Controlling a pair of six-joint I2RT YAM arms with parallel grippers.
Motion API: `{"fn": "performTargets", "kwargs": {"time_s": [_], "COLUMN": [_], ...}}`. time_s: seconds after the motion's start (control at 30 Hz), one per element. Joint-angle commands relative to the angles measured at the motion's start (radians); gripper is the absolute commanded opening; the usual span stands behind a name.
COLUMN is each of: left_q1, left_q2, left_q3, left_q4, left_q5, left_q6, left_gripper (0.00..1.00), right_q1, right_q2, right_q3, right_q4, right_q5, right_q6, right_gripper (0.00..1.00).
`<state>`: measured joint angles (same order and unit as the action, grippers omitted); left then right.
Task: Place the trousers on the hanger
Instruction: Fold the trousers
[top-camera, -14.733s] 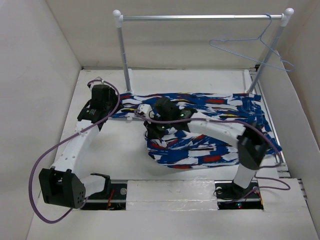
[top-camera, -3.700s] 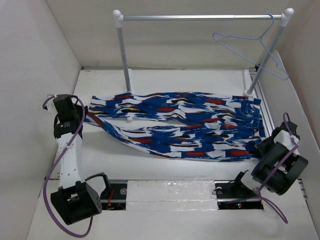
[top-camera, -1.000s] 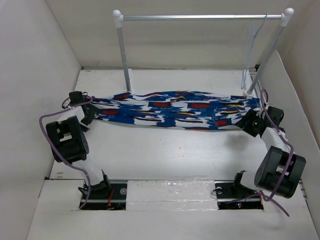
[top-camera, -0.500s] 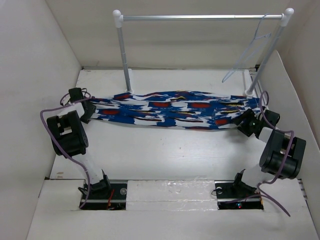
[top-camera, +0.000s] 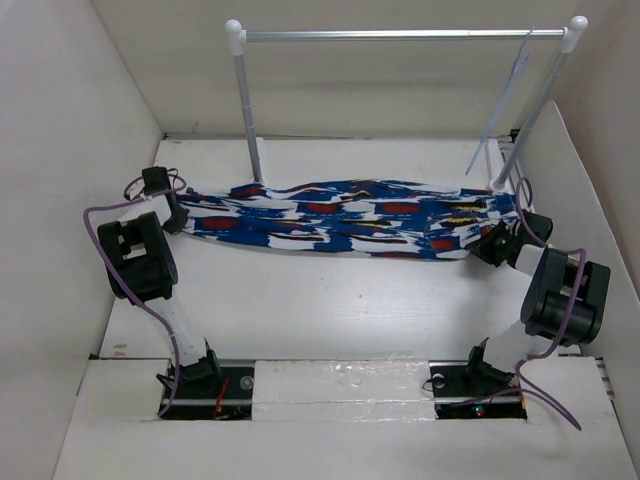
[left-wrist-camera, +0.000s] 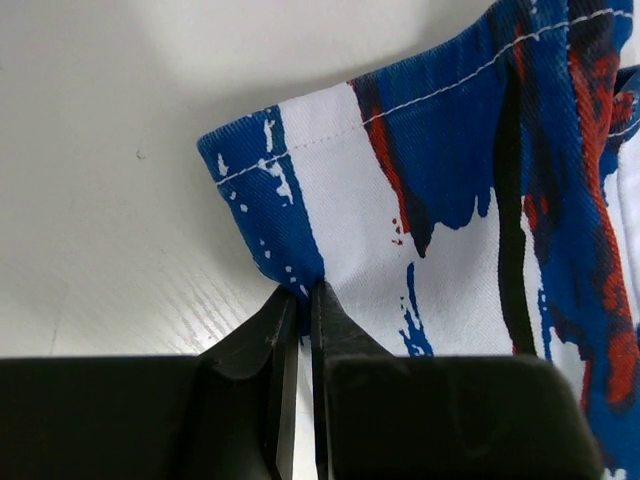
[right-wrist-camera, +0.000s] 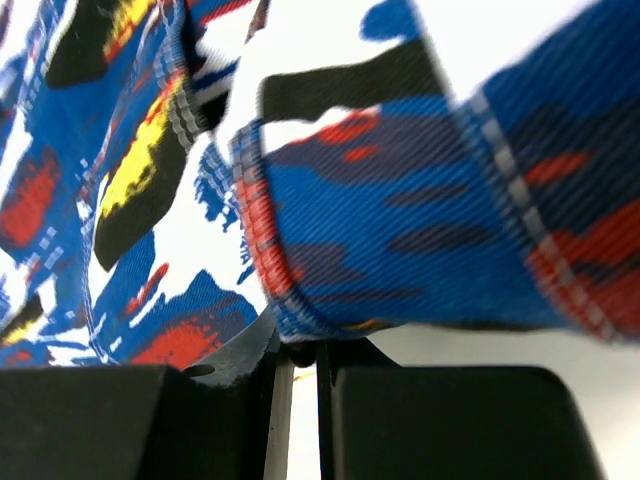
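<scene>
The trousers (top-camera: 350, 218) lie stretched in a long narrow band across the far half of the white table (top-camera: 330, 310), running left to right between the two grippers and passing just in front of the feet of the silver rail (top-camera: 400, 35). The left gripper (top-camera: 177, 210) sits at the band's left end, low against the tabletop. In the left wrist view its jaws are nearly shut, with only a thin slit between them, and they pinch the cloth (left-wrist-camera: 450, 200) just below a stitched hem corner. From the left gripper (left-wrist-camera: 300, 300) the printed fabric fans up and to the right, and bare white table shows to the left of that corner. The right gripper (top-camera: 488, 242) sits at the opposite end, near the base of the right-hand post. In the right wrist view its jaws are likewise closed to a narrow gap around a rolled, stitched edge of the trousers (right-wrist-camera: 400, 230), which bulge directly above the right gripper (right-wrist-camera: 297, 352) and fill most of that view. The hanger (top-camera: 503, 97) hangs from the right end of the rail, seen almost edge-on as a thin pale line slanting down and left. It is above the right end of the trousers and not touching them.
</scene>
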<state>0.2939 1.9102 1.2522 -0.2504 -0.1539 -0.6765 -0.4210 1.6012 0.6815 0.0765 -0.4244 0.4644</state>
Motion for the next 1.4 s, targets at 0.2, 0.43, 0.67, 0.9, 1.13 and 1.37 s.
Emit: {"fn": "performTargets", "kwargs": {"time_s": [0.2,0.43,0.67,0.9,1.13,1.37], "left_q1": [0.016,0.057,0.11,0.024,-0.418,-0.513], "left_q2": [-0.089,-0.353,-0.425,-0.556,-0.573,-0.401], "left_q3": [-0.167,-0.281,-0.255,-0.188,-0.108,-0.044], "left_q4": [-0.131,-0.272,-0.362,-0.343,-0.216,-0.15], "left_q5": [-0.306,-0.403,-0.378,-0.222,-0.04,0.296], "left_q6": [0.115,0.081,0.091,0.086,0.257,0.417], "left_gripper": [0.0,0.0,0.32,0.84,0.32,0.42], "right_q1": [0.001,-0.111,-0.091,-0.055,0.135,0.431], "right_q2": [-0.251,-0.597,-0.642,-0.546,-0.558,-0.382], "right_q3": [-0.014,-0.132,-0.117,-0.04,0.09,0.271], "right_q4": [-0.358,-0.587,-0.663,-0.653,-0.634,-0.705], "right_q5": [0.131,0.066,0.07,0.016,-0.02,0.121], "right_q6": [-0.257,-0.369,-0.431,-0.451,-0.524,-0.584], "right_gripper": [0.0,0.0,0.16,0.66,0.37,0.0]}}
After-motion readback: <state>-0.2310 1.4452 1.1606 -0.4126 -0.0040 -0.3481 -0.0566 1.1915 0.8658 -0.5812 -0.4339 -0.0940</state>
